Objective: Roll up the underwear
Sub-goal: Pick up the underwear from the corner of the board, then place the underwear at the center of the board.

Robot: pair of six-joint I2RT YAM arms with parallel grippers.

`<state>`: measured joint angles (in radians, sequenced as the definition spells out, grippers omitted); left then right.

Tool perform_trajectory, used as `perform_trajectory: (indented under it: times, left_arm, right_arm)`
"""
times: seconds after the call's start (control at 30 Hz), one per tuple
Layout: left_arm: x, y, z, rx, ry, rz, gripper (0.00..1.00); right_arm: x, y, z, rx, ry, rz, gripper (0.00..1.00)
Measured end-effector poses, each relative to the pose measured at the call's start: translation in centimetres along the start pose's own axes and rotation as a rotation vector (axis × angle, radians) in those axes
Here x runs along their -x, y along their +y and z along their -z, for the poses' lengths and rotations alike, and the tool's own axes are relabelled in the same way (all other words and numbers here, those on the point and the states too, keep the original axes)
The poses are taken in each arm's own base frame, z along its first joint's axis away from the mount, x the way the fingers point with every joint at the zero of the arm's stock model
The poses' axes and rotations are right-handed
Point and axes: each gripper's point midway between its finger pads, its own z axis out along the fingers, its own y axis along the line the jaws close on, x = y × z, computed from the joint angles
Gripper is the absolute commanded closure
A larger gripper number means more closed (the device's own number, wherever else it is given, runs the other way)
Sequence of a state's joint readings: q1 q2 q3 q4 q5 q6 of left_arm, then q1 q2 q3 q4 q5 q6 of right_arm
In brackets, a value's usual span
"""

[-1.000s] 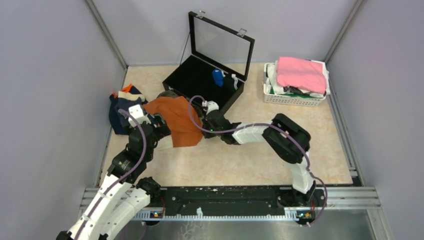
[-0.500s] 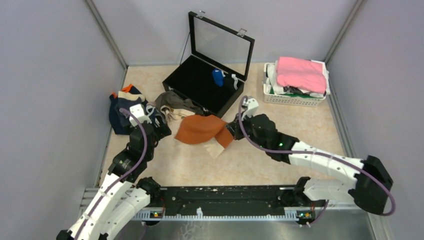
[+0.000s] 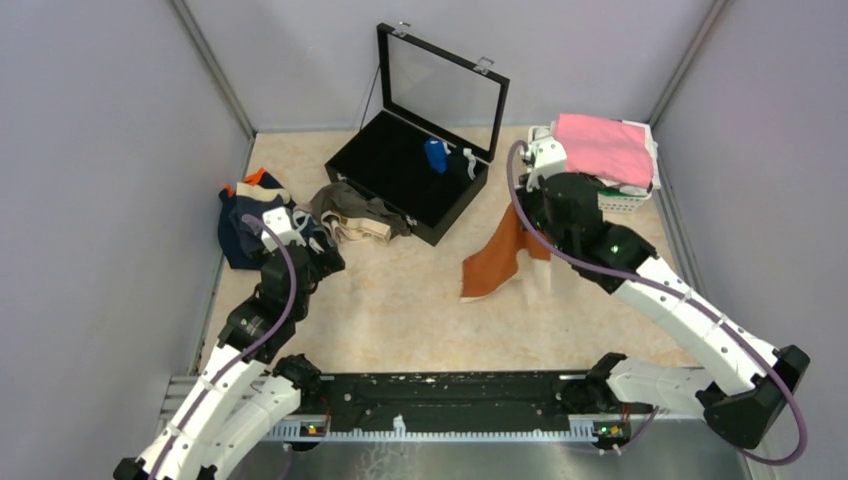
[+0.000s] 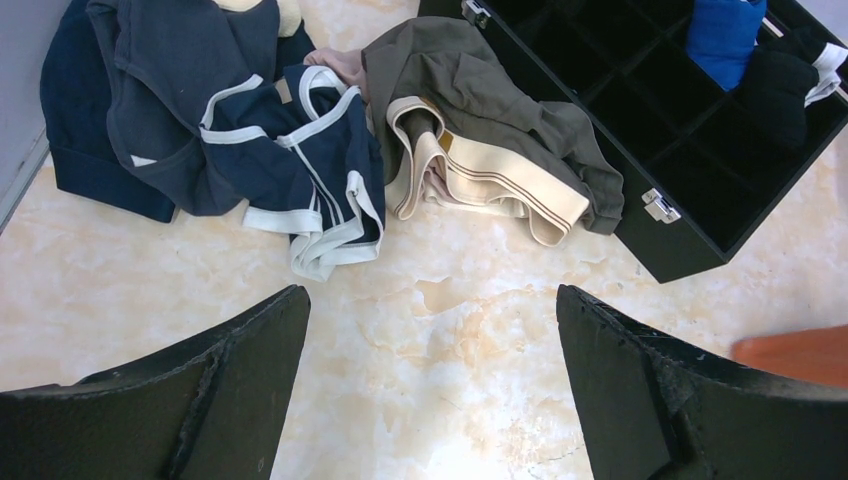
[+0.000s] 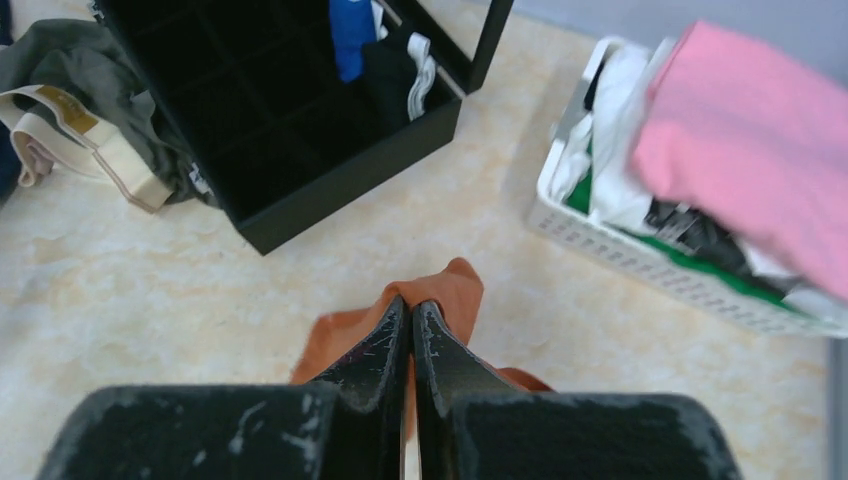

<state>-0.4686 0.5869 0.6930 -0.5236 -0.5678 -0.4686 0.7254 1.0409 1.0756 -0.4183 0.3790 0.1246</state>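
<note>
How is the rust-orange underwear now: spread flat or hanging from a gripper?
Hanging. The right gripper is shut on its upper edge, and the rust-orange underwear droops in loose folds below it, not spread flat.

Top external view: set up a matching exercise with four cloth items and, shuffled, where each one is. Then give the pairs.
Items
1. rust-orange underwear
2. olive-brown underwear
3. bright pink cloth
4. blue cloth bundle

Places
A. inside the black case
B. on top of the white basket
C. pinched in the shut right tool
D. on the table, beside the navy underwear

Pairs: 1-C, 2-D, 3-B, 4-A
</note>
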Motion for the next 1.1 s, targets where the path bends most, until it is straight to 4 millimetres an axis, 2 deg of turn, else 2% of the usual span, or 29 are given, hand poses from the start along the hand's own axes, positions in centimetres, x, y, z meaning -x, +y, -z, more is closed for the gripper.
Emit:
perform_trajectory:
  times: [0.1, 0.17, 0.23, 0.33, 0.43, 0.53, 0.57, 0.6, 0.67, 0.73, 0.77, 0.8, 0.87, 1.0, 1.1]
  left_arm:
    - [0.0, 0.0, 0.0, 0.001, 0.000, 0.000, 0.01]
    - [0.0, 0.0, 0.0, 0.001, 0.000, 0.000, 0.01]
    - [0.0, 0.0, 0.0, 0.000, 0.001, 0.000, 0.01]
    - [0.0, 0.0, 0.0, -0.001, 0.001, 0.000, 0.01]
    - [0.0, 0.0, 0.0, -0.001, 0.002, 0.000, 0.01]
    - [-0.1, 0.0, -0.1, 0.000, 0.005, -0.002, 0.01]
    - [-0.2, 0.0, -0.1, 0.001, 0.008, -0.004, 0.01]
    - [-0.2, -0.1, -0.2, 0.002, 0.011, -0.006, 0.01]
    - [-0.4, -0.1, -0.3, 0.003, 0.016, -0.009, 0.01]
    - [-0.4, -0.2, -0.3, -0.001, 0.018, -0.009, 0.01]
    - [-0.5, -0.2, -0.3, -0.003, 0.021, -0.010, 0.01]
    - [-0.5, -0.3, -0.3, -0.007, 0.023, -0.009, 0.01]
    - [-0.6, -0.5, -0.3, -0.018, 0.027, -0.009, 0.01]
    - [-0.9, -1.2, -0.5, -0.045, 0.047, -0.008, 0.01]
    - [-1.7, -2.1, -1.1, -0.072, 0.084, -0.010, 0.01]
  right_arm:
    - [3.2, -0.4, -0.4, -0.029, -0.008, 0.091, 1.00]
    - [4.6, -0.4, -0.4, -0.029, -0.016, 0.128, 1.00]
    - [5.4, -0.3, 0.1, -0.014, -0.016, 0.149, 1.00]
    - [5.3, 0.4, 0.8, 0.028, -0.002, 0.158, 1.00]
    - [3.2, 2.8, 1.7, 0.108, 0.038, 0.170, 1.00]
    - [-1.5, 5.8, 3.1, 0.209, 0.139, 0.189, 1.00]
    - [-3.6, 6.4, 3.6, 0.234, 0.189, 0.191, 0.96]
    - [-5.9, 6.9, 4.0, 0.259, 0.246, 0.186, 0.82]
    - [-10.6, 6.7, 4.8, 0.273, 0.376, 0.167, 0.68]
    - [-13.2, 6.3, 5.5, 0.262, 0.456, 0.139, 0.59]
    - [-14.4, 6.0, 5.9, 0.250, 0.493, 0.123, 0.51]
    - [-15.0, 5.7, 6.2, 0.235, 0.512, 0.102, 0.44]
    - [-14.8, 5.1, 6.6, 0.197, 0.496, 0.048, 0.35]
    - [-12.9, 3.6, 6.2, 0.119, 0.411, -0.067, 0.32]
    - [-12.0, 1.2, 4.3, 0.014, 0.367, -0.180, 0.31]
